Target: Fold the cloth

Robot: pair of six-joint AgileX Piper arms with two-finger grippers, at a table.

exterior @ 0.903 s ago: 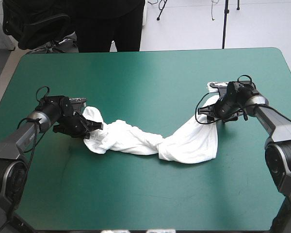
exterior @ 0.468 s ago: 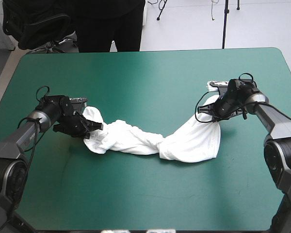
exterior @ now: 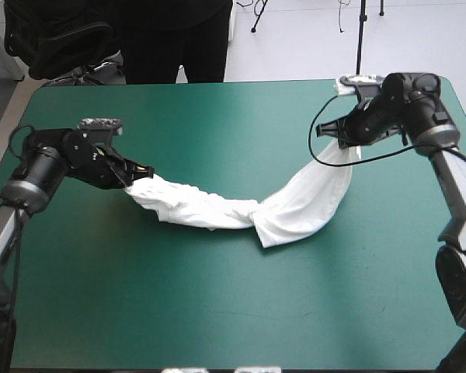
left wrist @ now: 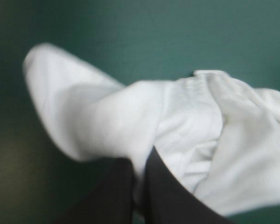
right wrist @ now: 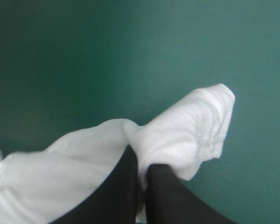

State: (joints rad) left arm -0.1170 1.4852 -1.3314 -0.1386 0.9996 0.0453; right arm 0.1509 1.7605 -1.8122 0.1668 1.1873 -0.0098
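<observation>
High view: the left pincer (exterior: 143, 171) and right pincer (exterior: 344, 134) each pinch tight an end of the T-shirt (exterior: 217, 211), its twisted middle on the table (exterior: 217, 116).

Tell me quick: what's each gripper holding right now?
Left gripper: shut on one end of the T-shirt.
Right gripper: shut on the T-shirt's other end.

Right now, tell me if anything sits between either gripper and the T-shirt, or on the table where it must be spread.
Nothing visible does. The left gripper and the right gripper are each shut on one end of the T-shirt, and no other thing lies on the table around it.
</observation>
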